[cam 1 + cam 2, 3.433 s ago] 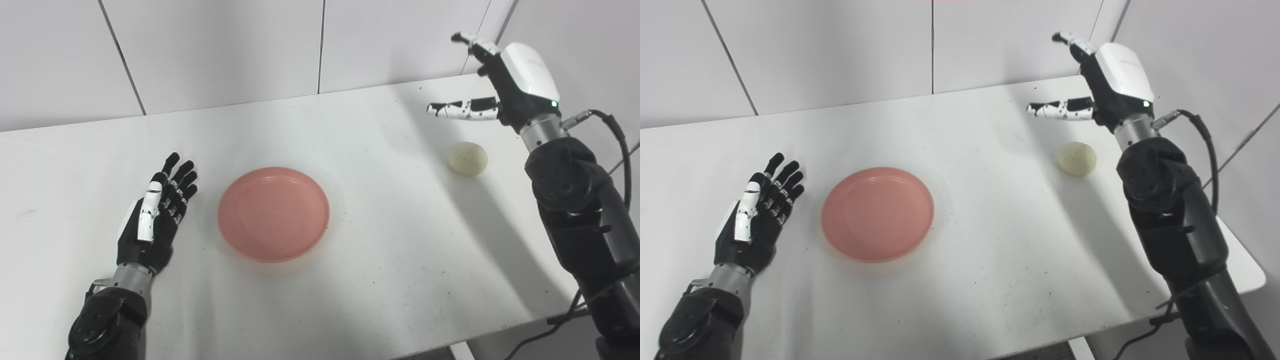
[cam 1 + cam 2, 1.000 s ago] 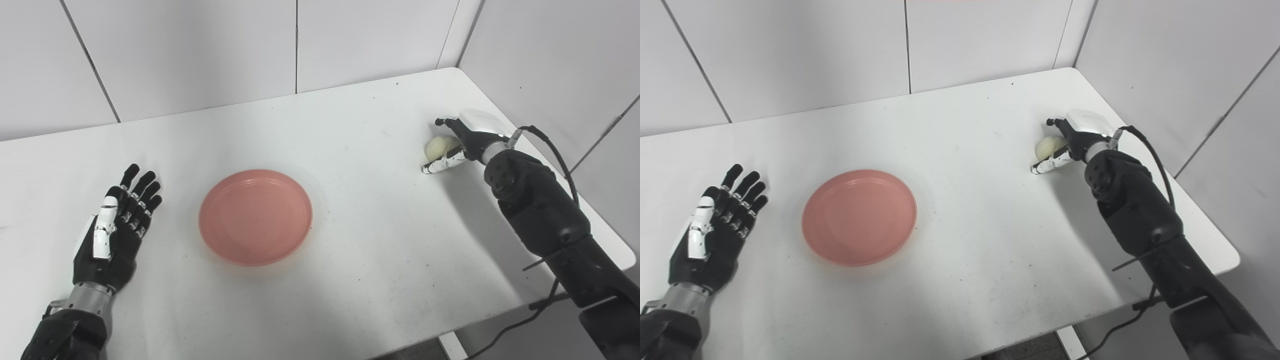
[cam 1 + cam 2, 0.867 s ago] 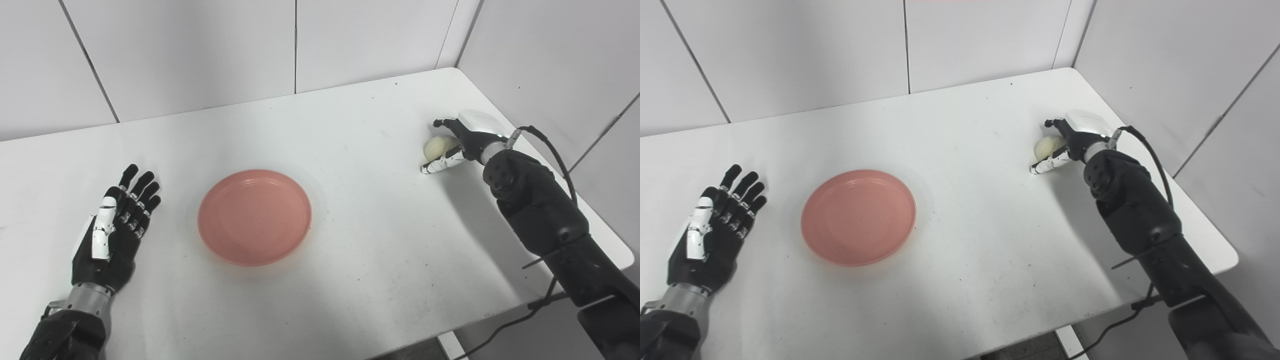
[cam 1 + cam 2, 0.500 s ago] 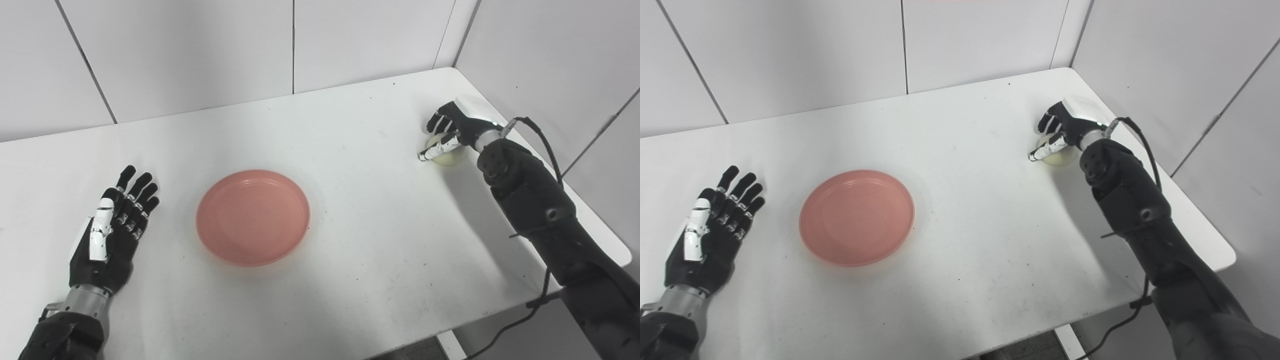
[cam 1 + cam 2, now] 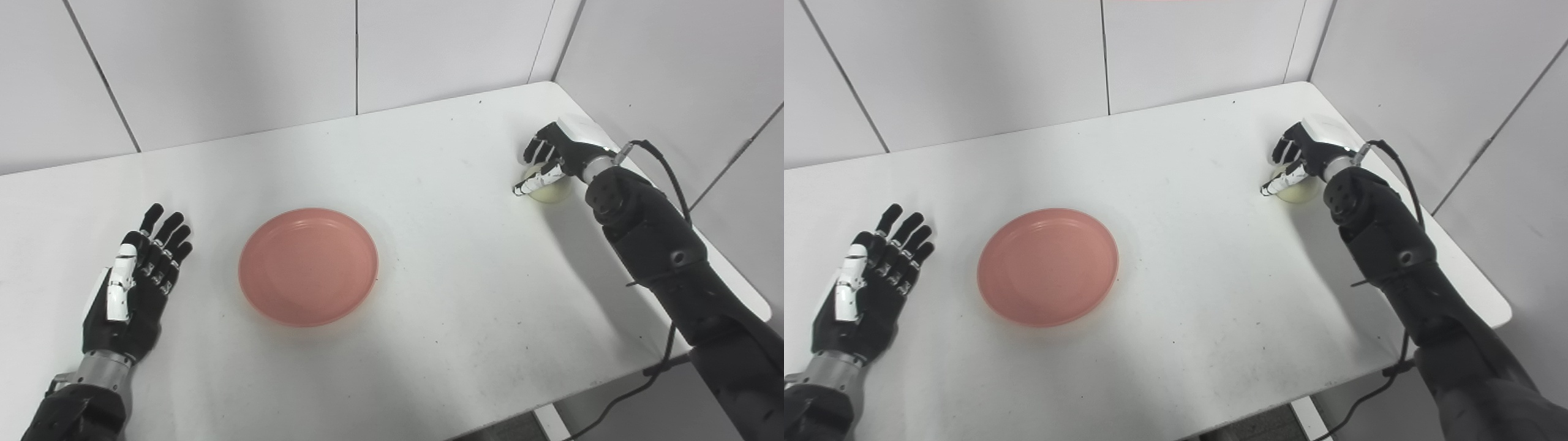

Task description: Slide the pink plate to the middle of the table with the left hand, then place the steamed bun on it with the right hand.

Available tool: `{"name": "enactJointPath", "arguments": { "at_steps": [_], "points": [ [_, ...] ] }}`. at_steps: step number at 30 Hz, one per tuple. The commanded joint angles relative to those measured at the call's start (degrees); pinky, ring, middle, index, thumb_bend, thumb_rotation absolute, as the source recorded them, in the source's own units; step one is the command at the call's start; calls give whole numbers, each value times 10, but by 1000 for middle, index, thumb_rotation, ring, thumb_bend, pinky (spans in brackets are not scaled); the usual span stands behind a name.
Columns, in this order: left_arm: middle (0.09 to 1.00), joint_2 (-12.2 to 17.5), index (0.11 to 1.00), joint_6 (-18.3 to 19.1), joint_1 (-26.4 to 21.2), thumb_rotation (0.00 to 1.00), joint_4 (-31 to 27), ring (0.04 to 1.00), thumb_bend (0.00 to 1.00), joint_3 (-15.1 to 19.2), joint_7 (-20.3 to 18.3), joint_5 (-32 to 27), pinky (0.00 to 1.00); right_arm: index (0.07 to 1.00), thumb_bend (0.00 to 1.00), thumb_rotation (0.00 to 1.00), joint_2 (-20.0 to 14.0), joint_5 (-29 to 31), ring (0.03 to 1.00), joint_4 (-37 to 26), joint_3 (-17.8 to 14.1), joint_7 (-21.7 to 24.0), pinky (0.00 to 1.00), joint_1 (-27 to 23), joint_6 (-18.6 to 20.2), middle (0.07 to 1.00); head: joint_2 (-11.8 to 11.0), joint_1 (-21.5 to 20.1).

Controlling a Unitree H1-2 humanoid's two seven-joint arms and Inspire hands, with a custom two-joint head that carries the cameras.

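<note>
Pink plate (image 5: 308, 266) flat on white table (image 5: 441, 294), left of table's centre, nothing on it. Left hand (image 5: 132, 286) turned on its side just left of plate, apart from it, fingers spread, holding nothing. Steamed bun (image 5: 549, 190) far right of plate, resting on table. Right hand (image 5: 547, 161) draped over bun from above, fingers curled onto it, thumb against its near-left side.

Bright, even overhead light; soft shadows, sharp focus.

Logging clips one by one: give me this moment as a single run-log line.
plate: pink plate mid-table, empty | bun: steamed bun on table | right hand: shut on bun | left hand: open, resting left of plate
</note>
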Motion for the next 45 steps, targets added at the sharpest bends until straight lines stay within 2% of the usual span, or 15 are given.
{"name": "enactJointPath", "arguments": {
  "at_steps": [1,6,16,19,24,27,29,37,42,45],
  "points": [
    [964,3,986,43,24,1000,18,977,402,-4,10,6,999,488,495,138,-24,0,457,-13,-6,5,409,-2,16,508,-1,2],
    [968,1,989,44,25,1000,16,981,396,-5,13,7,1000,487,497,137,-26,-1,430,-41,-11,2,388,5,22,479,-3,3],
    [967,-8,983,47,24,1000,15,984,390,-10,21,10,1000,488,497,124,-28,-5,420,-202,-15,57,373,2,75,473,-4,13],
    [963,-10,979,49,25,1000,10,979,386,-14,25,12,997,488,497,125,-23,-17,418,-242,-16,84,368,-5,96,479,-5,15],
    [961,-21,972,52,28,1000,0,974,381,-20,41,21,991,489,496,126,11,-56,435,-305,-36,155,385,-30,99,495,-6,31],
    [960,-27,970,51,30,1000,-2,972,368,-24,46,23,994,489,495,126,23,-72,447,-324,-35,179,401,-41,99,496,-7,43],
    [962,-31,971,51,30,1000,-2,973,366,-28,53,27,993,489,495,126,34,-79,448,-335,-29,196,400,-53,99,496,-7,57],
    [969,-51,987,55,30,1000,-7,980,365,-48,71,45,997,490,493,130,58,-57,426,-329,25,209,365,-99,85,486,-5,107],
    [967,-70,994,52,28,1000,-2,978,380,-57,79,57,1000,489,492,134,99,-46,424,-330,71,230,367,-140,91,481,-1,159],
    [965,-81,993,41,24,1000,9,975,374,-62,86,66,998,489,492,131,116,-33,418,-320,92,232,362,-155,74,474,2,190]
  ]
}}
